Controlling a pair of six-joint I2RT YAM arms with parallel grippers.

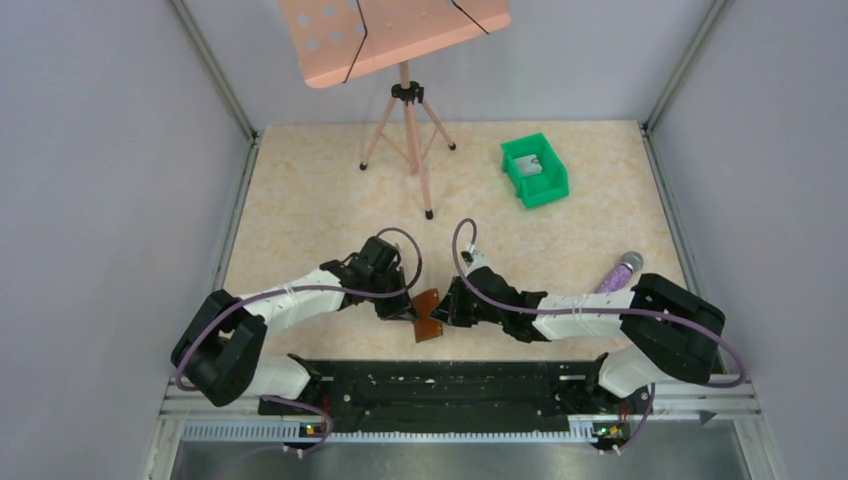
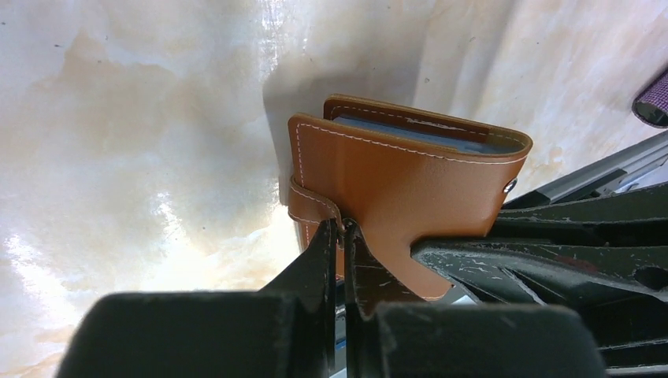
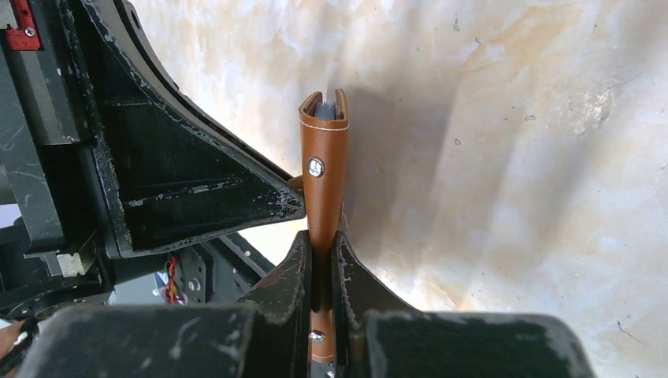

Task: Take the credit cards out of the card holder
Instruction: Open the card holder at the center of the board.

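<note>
The card holder [image 1: 428, 312], brown leather and folded nearly closed, hangs between my two grippers just above the table's near edge. My left gripper [image 2: 343, 228] is shut on its little side tab [image 2: 311, 206]. In the left wrist view the card holder [image 2: 410, 181] shows a blue-grey strip between its covers. My right gripper [image 3: 323, 240] is shut on the opposite edge of the card holder [image 3: 324, 165], beside a metal snap. No credit cards show inside it. A small light grey card [image 1: 530, 165] lies in the green bin [image 1: 548, 187].
A pink music stand on a tripod [image 1: 405, 110] stands at the back centre. A purple object [image 1: 618, 272] lies near the right arm. Grey walls close in both sides of the beige tabletop.
</note>
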